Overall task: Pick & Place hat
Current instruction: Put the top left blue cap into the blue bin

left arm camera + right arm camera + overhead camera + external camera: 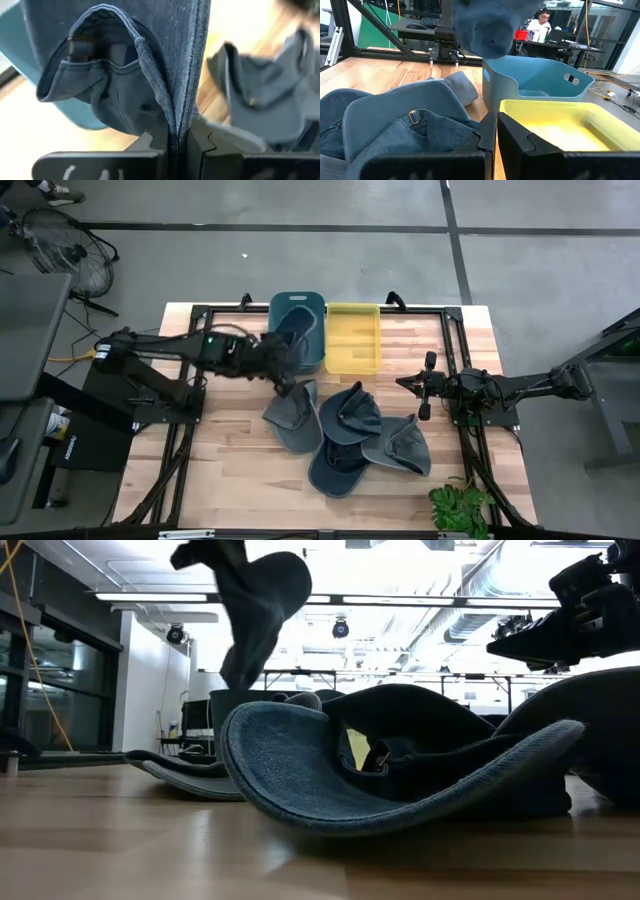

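My left gripper (177, 145) is shut on a blue denim hat (125, 75), which hangs in the air at the teal bin's (296, 304) near rim; the low view shows this hat (262, 610) well above the table. Several more denim hats lie on the wooden table, one (293, 418) just below the held hat, others (350, 415) (400, 445) toward the middle and right. My right gripper (412, 383) waits shut at the table's right side, level, touching nothing. My left gripper pinches the hat between its two fingers where the flat brim (192, 100) meets the crown's seamed edge (162, 100), so more than one layer of cloth runs between them. The fingers slant downward from the table's left. The hat is lifted clear of the table, its crown sagging to one side.
A yellow bin (353, 340) stands right of the teal bin at the table's far edge. A small green plant (460, 508) sits at the near right corner. Bare wood lies at the near left of the table (230, 480).
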You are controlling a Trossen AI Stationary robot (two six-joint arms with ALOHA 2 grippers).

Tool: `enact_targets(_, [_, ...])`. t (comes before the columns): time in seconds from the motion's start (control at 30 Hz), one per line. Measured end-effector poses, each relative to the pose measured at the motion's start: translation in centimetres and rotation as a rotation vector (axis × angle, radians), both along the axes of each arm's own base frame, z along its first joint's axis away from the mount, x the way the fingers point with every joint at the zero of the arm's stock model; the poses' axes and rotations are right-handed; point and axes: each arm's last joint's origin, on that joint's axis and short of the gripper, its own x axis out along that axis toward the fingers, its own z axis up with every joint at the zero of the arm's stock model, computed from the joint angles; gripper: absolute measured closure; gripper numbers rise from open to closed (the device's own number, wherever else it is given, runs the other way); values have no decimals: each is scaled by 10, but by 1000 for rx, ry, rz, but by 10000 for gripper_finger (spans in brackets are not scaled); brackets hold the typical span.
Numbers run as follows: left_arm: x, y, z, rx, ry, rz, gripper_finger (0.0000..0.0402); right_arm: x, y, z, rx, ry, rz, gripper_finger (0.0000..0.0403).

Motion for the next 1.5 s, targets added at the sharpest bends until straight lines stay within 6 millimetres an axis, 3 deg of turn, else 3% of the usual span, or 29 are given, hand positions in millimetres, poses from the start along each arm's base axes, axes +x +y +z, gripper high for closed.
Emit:
enact_targets(0.2, [6,39,5,-119,-126,139,382,0,0,0,0,0,0,391])
enact_targets(0.47, [-5,93,5,-260,-187,293,382,0,0,0,0,0,0,391])
enact_targets(0.63, [-8,113,6,-327,-239,320,382,0,0,0,0,0,0,391])
enact_targets(0.97, [8,113,-7,-361,-205,277,382,0,0,0,0,0,0,391])
enact_targets(1.27, [20,117,2,-317,-159,277,382,0,0,2,12,-28,4,391])
enact_targets(1.4, [25,120,-2,-305,-71,316,382,0,0,3,87,-48,-17,391])
enact_targets(1.5, [35,125,-6,-302,-37,327,382,0,-1,3,274,-93,-61,391])
